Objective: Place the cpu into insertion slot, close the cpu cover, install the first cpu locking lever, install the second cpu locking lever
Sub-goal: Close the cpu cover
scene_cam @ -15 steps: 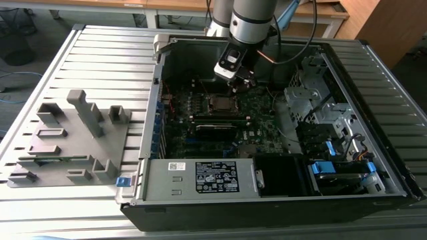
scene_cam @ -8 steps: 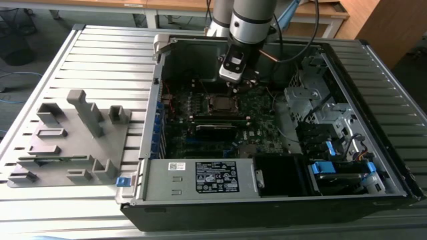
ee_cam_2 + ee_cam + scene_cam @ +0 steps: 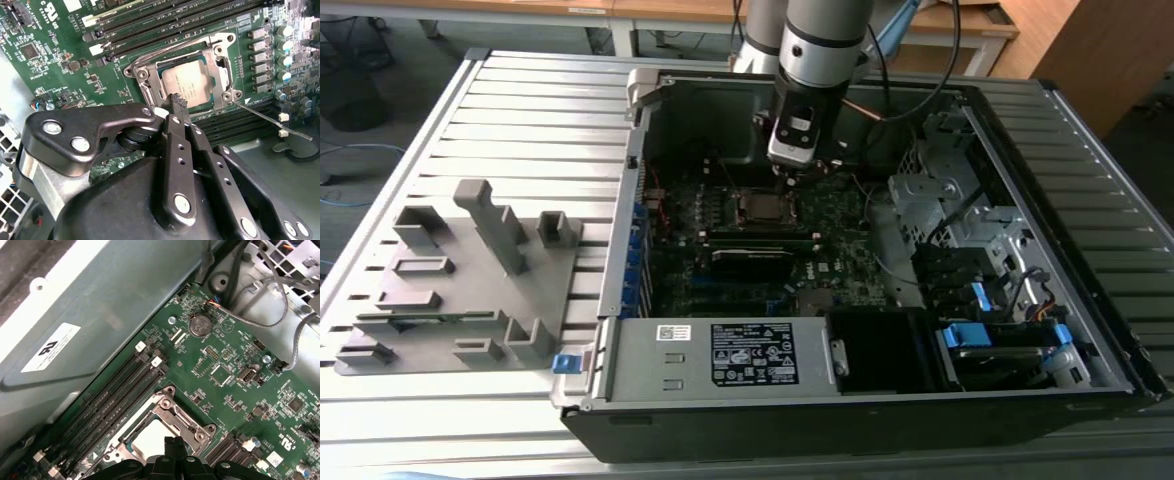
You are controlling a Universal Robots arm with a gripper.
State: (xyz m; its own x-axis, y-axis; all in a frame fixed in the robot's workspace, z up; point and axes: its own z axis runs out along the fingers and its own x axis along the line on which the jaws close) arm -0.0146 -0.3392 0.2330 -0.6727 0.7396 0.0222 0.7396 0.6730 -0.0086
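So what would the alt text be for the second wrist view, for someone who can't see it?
The robot's black fingers, pressed together, reach their tips to the edge of a silvery cpu cover lying flat around the grey cpu on a green motherboard. A thin metal lever sticks out beside it, and long black memory slots run nearby.

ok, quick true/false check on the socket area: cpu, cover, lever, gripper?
1. The cpu sits in the insertion slot. True.
2. The cpu cover stands raised off the cpu. False: it lies flat, framing the cpu.
3. The gripper is spread wide open. False: it is shut, its tip at the insertion slot's edge.
4. A thin metal lever sticks out from the insertion slot's corner. True.
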